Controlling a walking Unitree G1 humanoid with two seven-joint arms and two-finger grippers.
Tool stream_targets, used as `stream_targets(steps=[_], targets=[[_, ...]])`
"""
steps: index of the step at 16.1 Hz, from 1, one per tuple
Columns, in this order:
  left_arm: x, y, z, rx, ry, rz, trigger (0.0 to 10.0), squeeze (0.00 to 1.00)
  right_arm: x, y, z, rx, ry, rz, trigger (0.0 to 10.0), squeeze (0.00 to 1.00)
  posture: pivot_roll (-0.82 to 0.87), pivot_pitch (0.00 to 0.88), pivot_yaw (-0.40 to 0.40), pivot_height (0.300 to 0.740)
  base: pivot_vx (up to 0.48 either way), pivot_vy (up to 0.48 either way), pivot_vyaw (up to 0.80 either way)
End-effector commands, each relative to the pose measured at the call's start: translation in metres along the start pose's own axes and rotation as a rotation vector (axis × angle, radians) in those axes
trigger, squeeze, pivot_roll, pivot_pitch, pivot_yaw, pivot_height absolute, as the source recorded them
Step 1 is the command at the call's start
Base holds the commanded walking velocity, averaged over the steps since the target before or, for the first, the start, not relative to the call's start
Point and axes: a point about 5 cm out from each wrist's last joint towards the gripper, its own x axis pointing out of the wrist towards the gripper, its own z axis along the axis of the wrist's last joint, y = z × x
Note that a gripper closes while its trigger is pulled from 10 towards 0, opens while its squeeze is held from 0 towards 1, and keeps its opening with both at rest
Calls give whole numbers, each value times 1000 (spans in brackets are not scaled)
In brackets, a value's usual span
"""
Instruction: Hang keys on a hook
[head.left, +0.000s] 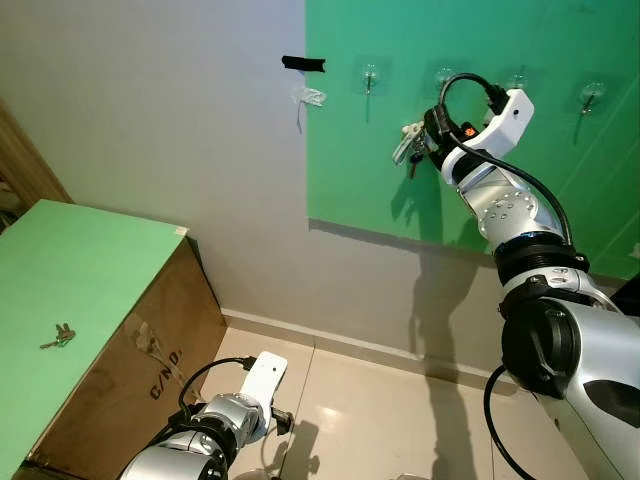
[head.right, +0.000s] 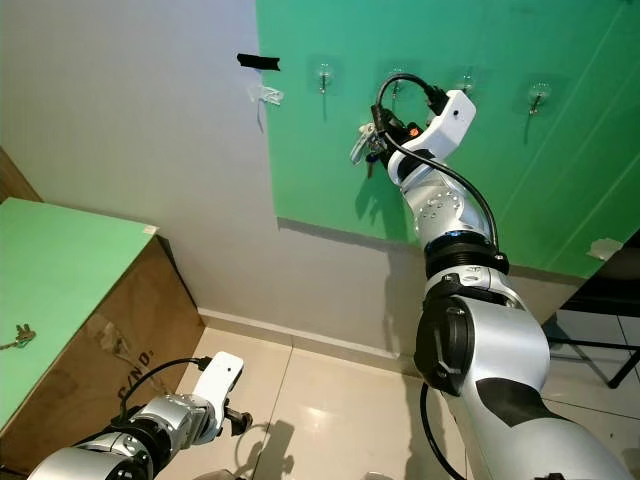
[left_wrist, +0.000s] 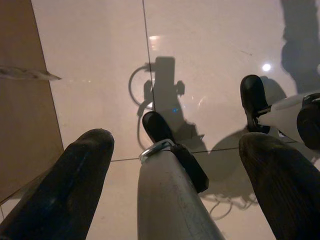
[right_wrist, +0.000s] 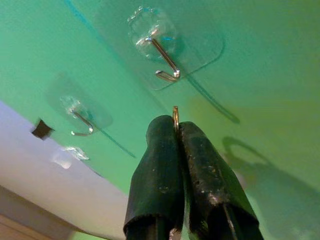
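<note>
Keys (head.left: 410, 146) are up at the green wall panel (head.left: 560, 40), dangling from the right hand (right_wrist: 176, 131), which is pressed together on the thin metal ring (right_wrist: 175, 113) with just the ring's top edge poking out between the fingertips. Closest hook (right_wrist: 164, 59) is a clear stick-on one with a small wire J, just above the ring but not touching it yet.

Handling-wise, my guess: light bunch, rigid metal, but it swings freely under the ring, so the weight will wobble with any quick move. The ring is thin and slick, so pinching it edge-on like this looks like the right spot, though it could twist in the grip. The stick-on hook probably won't like being shoved hard either.

Left hand (left_wrist: 175, 165) hangs low over the tiled floor (left_wrist: 100, 60), fingers spread wide, holding nothing.

Another bunch of keys (head.left: 59, 336) sits on the green surface (head.left: 90, 260) atop a cardboard box (head.left: 150, 360).

Writing: the box has black print that looks like "C/NO.", can't read anything more.
</note>
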Motion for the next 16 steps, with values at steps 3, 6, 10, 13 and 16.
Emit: stream_targets(steps=[3, 6, 10, 13, 16], targets=[[0, 1, -3, 1, 12, 0, 10000, 0, 0, 11, 9, -370, -77, 25, 0, 0, -88, 0, 34, 740, 0, 0, 0], [0, 1, -3, 16, 12, 0, 10000, 0, 0, 20, 14, -484, -140, 57, 0, 0, -87, 0, 33, 740, 0, 0, 0], [0, 1, -4, 27, 13, 2, 10000, 0, 0, 20, 24, -525, -199, 39, 0, 0, -80, 0, 29, 740, 0, 0, 0], [1, 1, -5, 27, 14, 3, 10000, 0, -1, 11, 26, -544, -195, -8, 0, 0, -71, 0, 25, 740, 0, 0, 0], [1, 1, -6, 20, 16, 4, 10000, 0, 0, 5, 22, -425, -148, -25, 0, 0, -64, 0, 24, 740, 0, 0, 0]])
